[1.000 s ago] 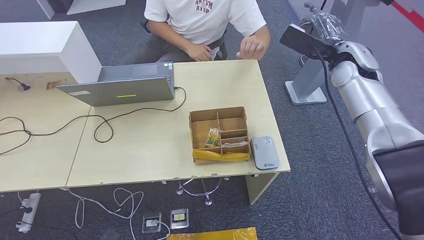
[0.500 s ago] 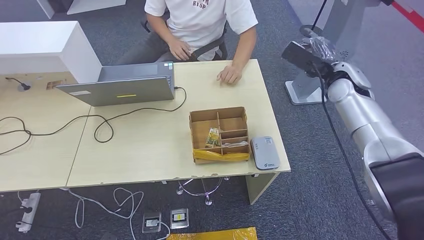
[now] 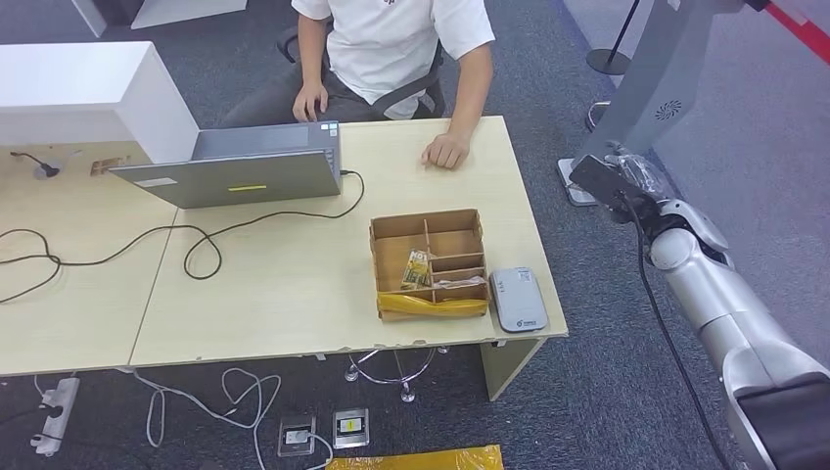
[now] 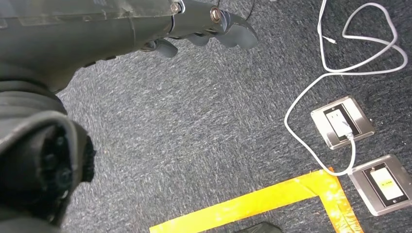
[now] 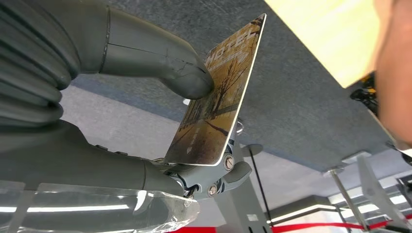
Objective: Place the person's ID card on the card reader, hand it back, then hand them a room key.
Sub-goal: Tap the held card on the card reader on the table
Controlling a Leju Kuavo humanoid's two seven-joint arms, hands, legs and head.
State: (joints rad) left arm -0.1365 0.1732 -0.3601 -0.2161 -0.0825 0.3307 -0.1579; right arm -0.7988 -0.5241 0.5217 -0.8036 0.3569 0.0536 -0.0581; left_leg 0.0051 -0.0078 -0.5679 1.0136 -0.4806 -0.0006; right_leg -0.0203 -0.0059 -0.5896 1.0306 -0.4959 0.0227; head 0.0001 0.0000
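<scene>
My right hand (image 3: 622,180) hangs off the table's right side, level with its far end. In the right wrist view the thumb (image 5: 160,58) and fingers (image 5: 214,177) pinch a room key card (image 5: 218,102) printed "HOTEL" over golden trees. The grey card reader (image 3: 517,299) lies at the table's front right corner with nothing on it. A similar card (image 3: 418,267) stands in the cardboard divider box (image 3: 429,230). The person sits at the far side, one hand (image 3: 445,152) resting on the table. My left hand (image 4: 204,29) hangs over the floor holding nothing, its fingers apart.
A laptop (image 3: 235,166) with a black cable (image 3: 196,245) occupies the table's far left. A white box (image 3: 88,88) stands beyond it. A grey stand base (image 3: 587,181) sits on the carpet near my right hand. Floor sockets (image 4: 342,121) and yellow tape (image 4: 252,204) lie below.
My right arm has dropped from high beside the person down and back toward me, still holding the card. The person's hand has come down flat on the table.
</scene>
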